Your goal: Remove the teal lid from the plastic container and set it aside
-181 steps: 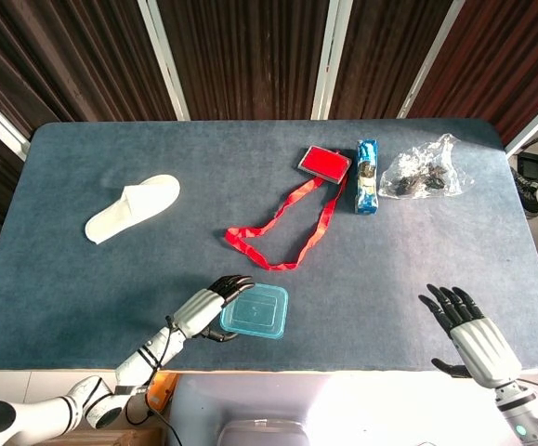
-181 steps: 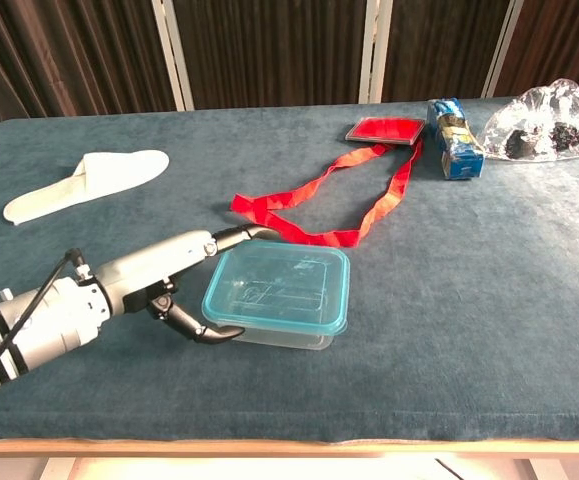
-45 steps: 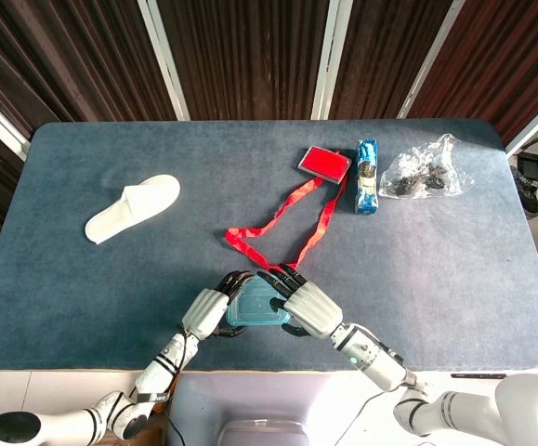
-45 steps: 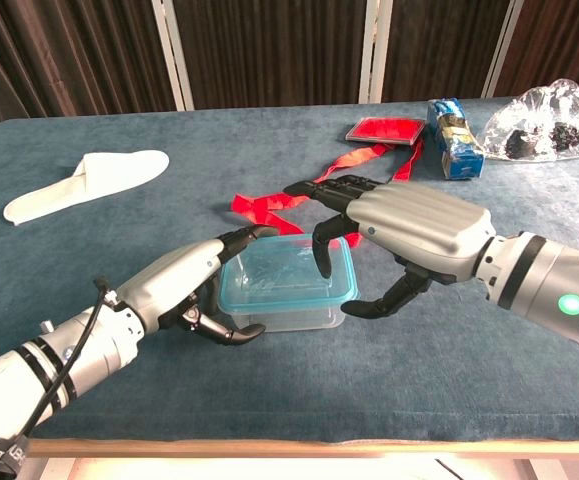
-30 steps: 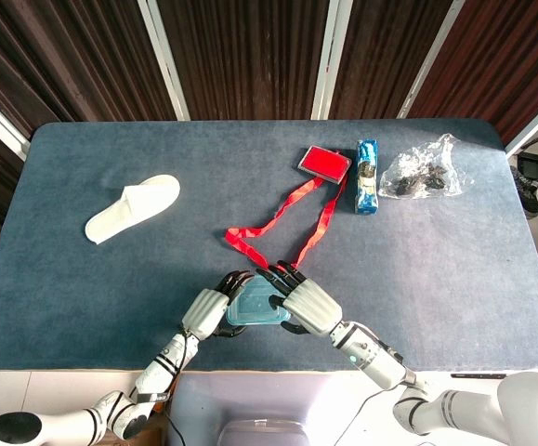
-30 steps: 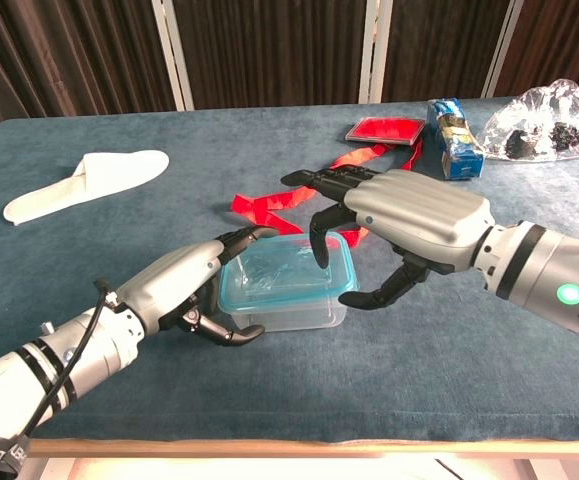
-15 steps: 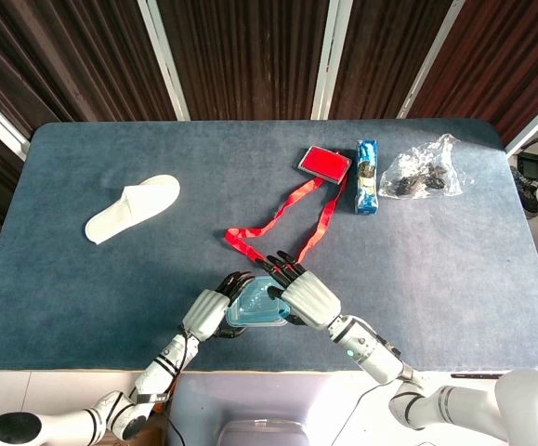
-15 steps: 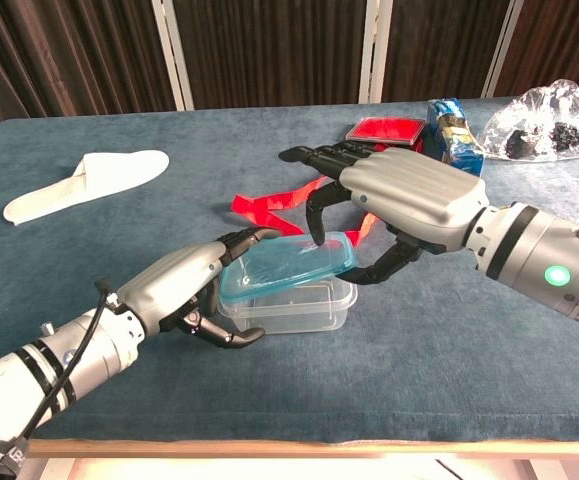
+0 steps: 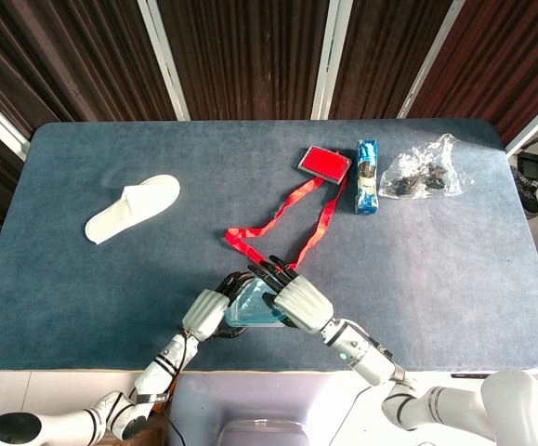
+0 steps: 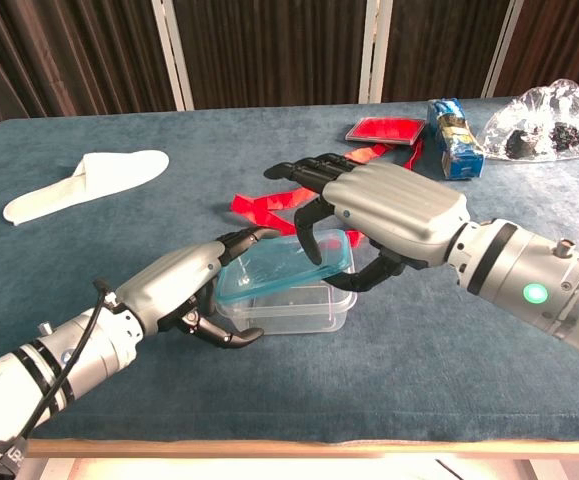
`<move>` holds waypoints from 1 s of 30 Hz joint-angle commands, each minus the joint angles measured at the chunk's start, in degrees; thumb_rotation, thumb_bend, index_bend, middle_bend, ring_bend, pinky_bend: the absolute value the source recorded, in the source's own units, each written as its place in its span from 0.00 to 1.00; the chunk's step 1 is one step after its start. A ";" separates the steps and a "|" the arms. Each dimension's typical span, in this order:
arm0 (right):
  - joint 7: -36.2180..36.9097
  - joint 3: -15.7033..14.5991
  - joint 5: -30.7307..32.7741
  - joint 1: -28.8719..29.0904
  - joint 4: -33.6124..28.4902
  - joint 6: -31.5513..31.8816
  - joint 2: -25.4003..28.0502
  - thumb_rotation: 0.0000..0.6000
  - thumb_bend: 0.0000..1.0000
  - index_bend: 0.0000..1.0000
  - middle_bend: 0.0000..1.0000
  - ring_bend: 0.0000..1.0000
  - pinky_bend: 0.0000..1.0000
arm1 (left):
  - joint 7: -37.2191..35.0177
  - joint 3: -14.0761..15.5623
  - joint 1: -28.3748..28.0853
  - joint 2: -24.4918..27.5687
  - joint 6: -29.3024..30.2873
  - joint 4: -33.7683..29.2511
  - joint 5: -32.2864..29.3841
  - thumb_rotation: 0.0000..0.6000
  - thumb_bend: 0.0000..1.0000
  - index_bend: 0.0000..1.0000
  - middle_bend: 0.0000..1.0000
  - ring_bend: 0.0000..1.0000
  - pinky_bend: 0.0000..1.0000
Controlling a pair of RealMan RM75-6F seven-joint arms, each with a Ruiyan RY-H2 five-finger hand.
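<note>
— What had changed under your hands?

— The teal lid had tilted higher off the plastic container; my right hand pinched its near edge, my left hand braced the container against the surface.

— And the task?

— Seal broken, I judged; lid not yet set aside.

A staged robot test setup: blue-felt table, dark slatted wall panels behind
</note>
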 commanded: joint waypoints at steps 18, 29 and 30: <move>-1.25 0.33 -0.47 -0.51 -1.65 2.55 0.71 1.00 0.63 0.76 0.17 0.00 0.00 | -3.10 1.27 0.31 0.30 5.07 0.06 4.09 1.00 0.30 0.00 0.33 0.10 0.17; -1.91 1.51 -0.56 -0.72 -2.04 4.68 0.52 1.00 0.63 0.77 0.18 0.00 0.00 | -4.33 0.88 0.82 -0.27 8.95 1.18 5.46 1.00 0.30 0.00 0.00 0.00 0.01; -1.85 1.58 -0.60 -0.72 -2.09 4.87 0.53 1.00 0.63 0.77 0.18 0.00 0.00 | -4.41 0.81 0.87 -0.30 9.31 1.20 5.55 1.00 0.29 0.00 0.00 0.00 0.01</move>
